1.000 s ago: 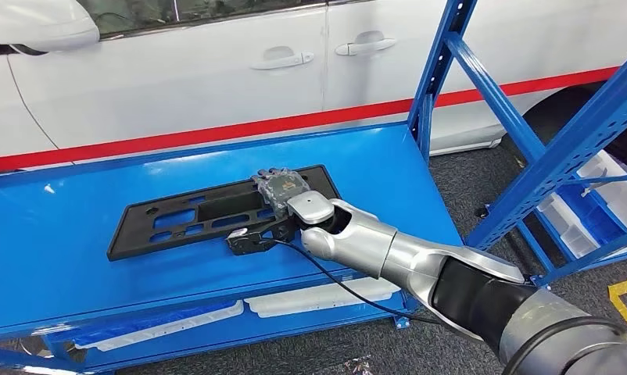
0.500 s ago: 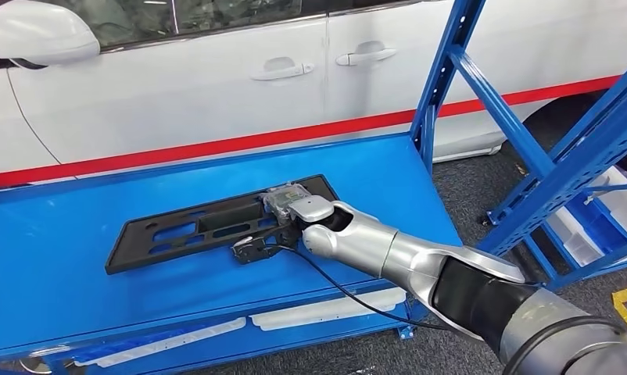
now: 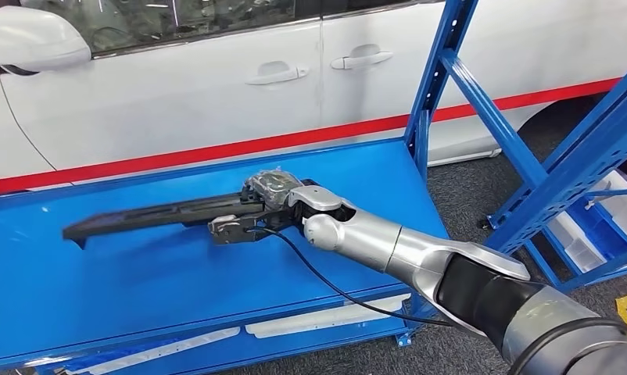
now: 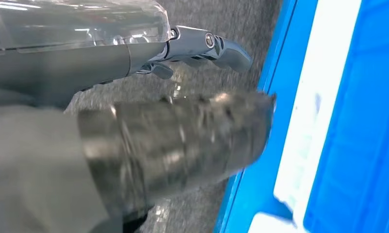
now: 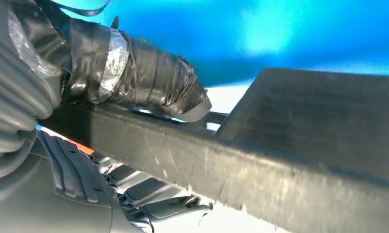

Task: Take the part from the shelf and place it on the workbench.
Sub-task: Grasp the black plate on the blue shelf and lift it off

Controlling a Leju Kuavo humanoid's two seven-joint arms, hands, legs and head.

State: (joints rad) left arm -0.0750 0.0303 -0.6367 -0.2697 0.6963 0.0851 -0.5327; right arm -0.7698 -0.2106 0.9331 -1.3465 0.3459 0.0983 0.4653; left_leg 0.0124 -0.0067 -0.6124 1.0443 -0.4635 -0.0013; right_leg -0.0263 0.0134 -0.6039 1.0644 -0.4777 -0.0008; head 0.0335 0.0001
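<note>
Head view: mid-lift, by the look of it, taking the part [image 3: 150, 213] off the shelf [image 3: 138, 273]. Gripped at one end by the right hand [image 3: 275, 191], over the middle of the shelf. Tilted up on edge, far end low over the shelf's left side and seemingly just clear of the blue, though hard to tell whether touching there. Not yet anywhere near a workbench; none to be seen from here.

Next, probably: raise further until the whole length is free of the shelf, then swing away from it. Calls for a firm hold, since long, flat and held at one end only, so likely to droop or twist. Calls also for keeping the far end clear of the shelf's post [image 3: 431, 86] and of the car [image 3: 177, 86] behind the shelf.

Right wrist view, close in: clamped on the part's edge [image 5: 280, 160], taped thumb [image 5: 149, 87] pressed over one face, fingers [image 5: 149, 194] curled under the other. Closed, though slivers of light show between thumb and part.

Left wrist view: left hand [image 4: 183, 136] hanging beside the shelf's front edge, above grey floor. Holding nothing; thumb and fingers apart, loosely spread, though blurred.

Black cable [image 3: 326, 281] trailing from the right wrist across the shelf's front; worth watching for a snag.
</note>
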